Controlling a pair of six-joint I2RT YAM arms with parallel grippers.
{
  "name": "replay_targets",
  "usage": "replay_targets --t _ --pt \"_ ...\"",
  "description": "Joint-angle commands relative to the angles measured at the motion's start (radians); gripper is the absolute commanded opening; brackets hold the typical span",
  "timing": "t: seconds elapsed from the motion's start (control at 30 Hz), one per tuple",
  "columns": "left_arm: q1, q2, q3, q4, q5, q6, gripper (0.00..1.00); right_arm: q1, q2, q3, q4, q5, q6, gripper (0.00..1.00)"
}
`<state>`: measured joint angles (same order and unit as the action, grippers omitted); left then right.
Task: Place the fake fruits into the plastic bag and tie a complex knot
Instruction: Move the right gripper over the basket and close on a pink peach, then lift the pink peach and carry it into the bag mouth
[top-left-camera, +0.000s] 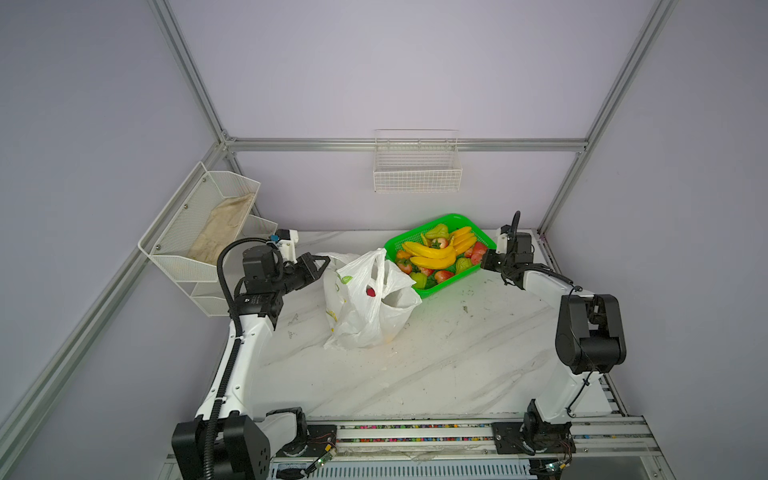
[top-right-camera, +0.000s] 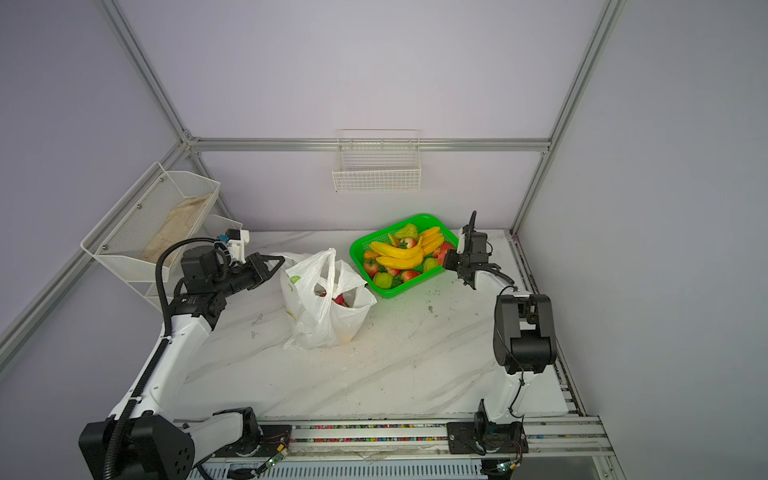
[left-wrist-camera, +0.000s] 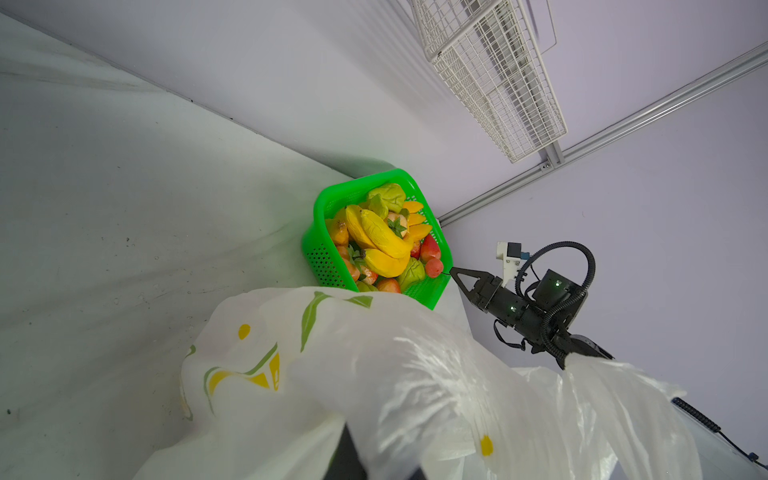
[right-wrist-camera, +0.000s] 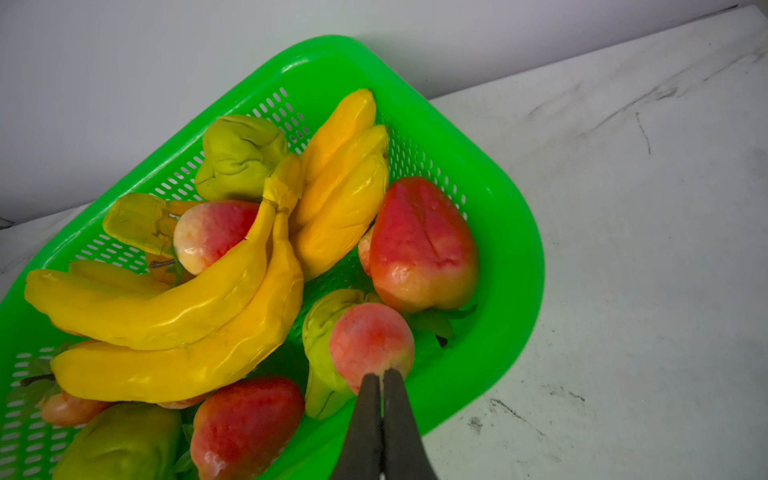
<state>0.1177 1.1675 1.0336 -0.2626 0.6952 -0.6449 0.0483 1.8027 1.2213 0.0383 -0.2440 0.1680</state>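
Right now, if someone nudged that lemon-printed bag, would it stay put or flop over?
Probably flop: the plastic bag looks thin and crinkled, its walls sagging. It likely slides easily: only a red fruit shows through its mouth. The left gripper at its rim may steady it.

Your left arm (top-left-camera: 245, 365) and right arm (top-left-camera: 590, 336) have white shells between black joint housings. A ribbed black cable hose (top-left-camera: 226, 291) runs along the left one; thin black wires (top-left-camera: 548, 272) trail the right. Your right gripper (right-wrist-camera: 380, 376) has dark tapered fingers (right-wrist-camera: 363, 419).

Plastic bag (left-wrist-camera: 395, 374) sits against my left gripper (top-left-camera: 323, 262), hiding its fingertips from the wrist camera; fake fruits (top-left-camera: 370, 292) inside are mostly hidden.
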Motion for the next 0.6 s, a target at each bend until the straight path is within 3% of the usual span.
replay_targets --t 0.0,0.07,0.37,0.57 --pt "0.008 -0.003 -0.029 0.048 0.018 -0.012 0.00 -0.003 -0.099 0.013 0.007 -0.065 -0.005 0.00" --pt "0.008 -0.003 -0.029 0.048 0.019 -0.013 0.00 -0.003 -0.143 0.001 0.006 -0.072 0.006 0.00" --pt "0.005 0.004 -0.030 0.064 0.045 -0.031 0.00 0.011 -0.456 -0.149 0.044 -0.298 0.109 0.00" --pt "-0.004 0.009 -0.033 0.079 0.058 -0.041 0.00 0.165 -0.647 -0.195 -0.064 -0.348 0.071 0.00"
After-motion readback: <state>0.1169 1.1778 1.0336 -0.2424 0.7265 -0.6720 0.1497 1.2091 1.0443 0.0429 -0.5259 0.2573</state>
